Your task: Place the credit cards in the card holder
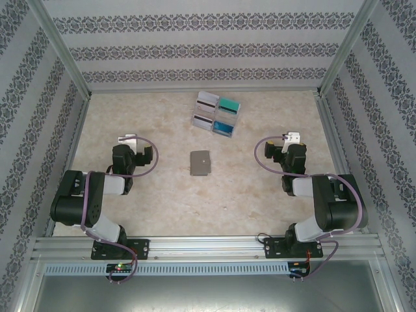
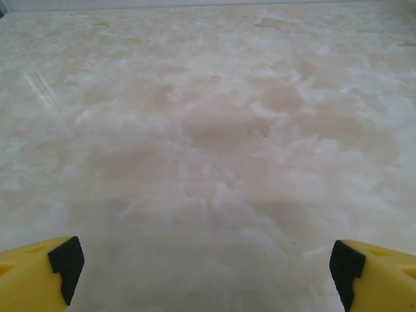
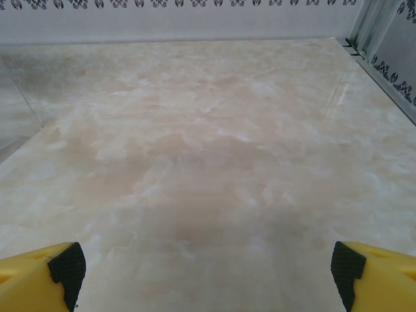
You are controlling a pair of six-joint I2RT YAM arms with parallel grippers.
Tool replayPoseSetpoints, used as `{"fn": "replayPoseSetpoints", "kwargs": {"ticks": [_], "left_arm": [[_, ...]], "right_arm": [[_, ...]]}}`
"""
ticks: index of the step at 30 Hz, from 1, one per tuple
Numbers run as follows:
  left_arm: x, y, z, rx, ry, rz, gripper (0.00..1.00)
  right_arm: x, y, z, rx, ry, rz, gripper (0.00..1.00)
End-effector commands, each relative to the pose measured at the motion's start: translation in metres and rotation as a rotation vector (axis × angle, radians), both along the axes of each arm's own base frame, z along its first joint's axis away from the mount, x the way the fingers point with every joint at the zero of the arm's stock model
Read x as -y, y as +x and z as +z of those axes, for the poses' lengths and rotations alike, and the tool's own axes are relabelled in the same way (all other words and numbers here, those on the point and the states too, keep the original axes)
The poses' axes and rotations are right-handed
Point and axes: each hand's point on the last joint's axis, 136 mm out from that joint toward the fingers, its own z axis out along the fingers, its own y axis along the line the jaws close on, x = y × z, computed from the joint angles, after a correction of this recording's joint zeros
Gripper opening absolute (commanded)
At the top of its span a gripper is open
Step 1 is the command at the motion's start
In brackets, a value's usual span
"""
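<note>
1. The left arm is bent out to the left and reaches forward from its base. The left hand (image 1: 129,140) sits low over the left part of the tabletop (image 1: 162,201) and points toward the far wall. Its yellow fingers (image 2: 39,276) stand wide apart with only bare surface between them.
2. The right arm mirrors this pose on the other side. The right hand (image 1: 290,138) is also spread wide and grips nothing.
3. The card holder (image 1: 200,163) lies flat near the middle of the tabletop, between the two hands and well apart from each.
4. The credit cards (image 1: 207,101) stand in a four-part rack (image 1: 216,114) beyond the holder, nearer the far wall. The white-grey striped ones are on the left, the teal and blue ones on the right.
5. Bare tabletop surrounds the holder and the rack. Patterned walls (image 1: 195,39) close off three sides, and a metal rail (image 1: 208,244) runs along the near edge.
6. The tabletop is glossy, beige and marbled. Each finger carries a black pad at its tip.
</note>
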Motion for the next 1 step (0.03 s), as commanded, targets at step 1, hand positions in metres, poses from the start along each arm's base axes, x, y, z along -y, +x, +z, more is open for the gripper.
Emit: {"fn": "replayPoseSetpoints", "kwargs": {"ticks": [1], "left_arm": [[0.0015,0.0045,0.0104,0.037,0.008,-0.032,0.99]], "right_arm": [[-0.0076,0.0084,0.0147,0.050,-0.008,0.035,0.98]]}}
